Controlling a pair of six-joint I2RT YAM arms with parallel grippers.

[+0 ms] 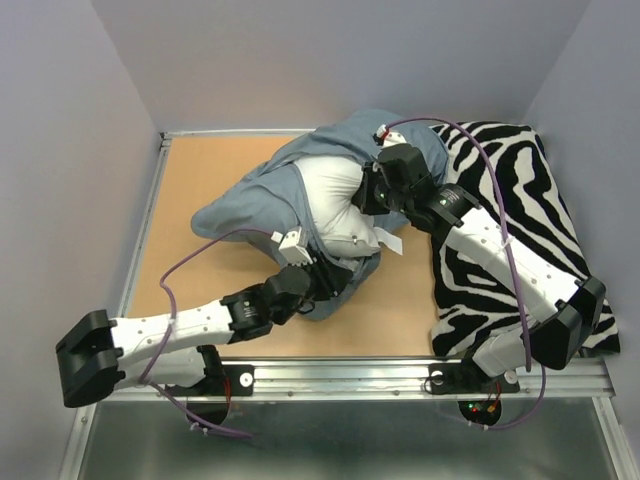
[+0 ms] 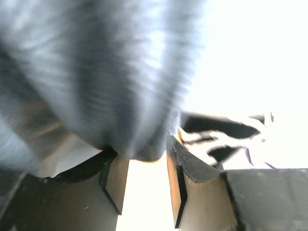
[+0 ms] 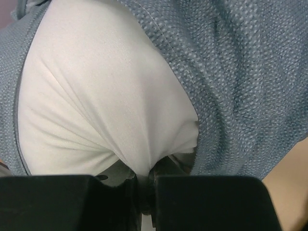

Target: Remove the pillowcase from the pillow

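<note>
Midway across the tan wooden tabletop (image 1: 200, 170), the soft blue-grey fabric pillowcase (image 1: 245, 195) lies bunched around the plump white pillow (image 1: 335, 195). The pillow's bare middle shows through the sleeve's open mouth. Both pincers are on this heap. The left pincer (image 2: 144, 161) is at its near edge. The right pincer (image 3: 143, 185) is on its right side, over the exposed white cloth.

Seen from the left wrist, the black fingers (image 2: 187, 163) stand a little apart with a rounded fold of the pillowcase just beyond their tips, not gripped between them. That view is blurred, yet the fold does not look pinched.

Seen from the right wrist, the jaws are pressed nearly together on a gathered tuck of the pillow. Creases in the white cloth run down into the pinch, and the pillowcase's hemmed edge curves around the white cloth on both sides.

Just right of the heap lies a large black-and-white zebra-print cushion (image 1: 545, 210), meeting the pillowcase at the far side. The right arm reaches across this cushion to the pillow.
</note>
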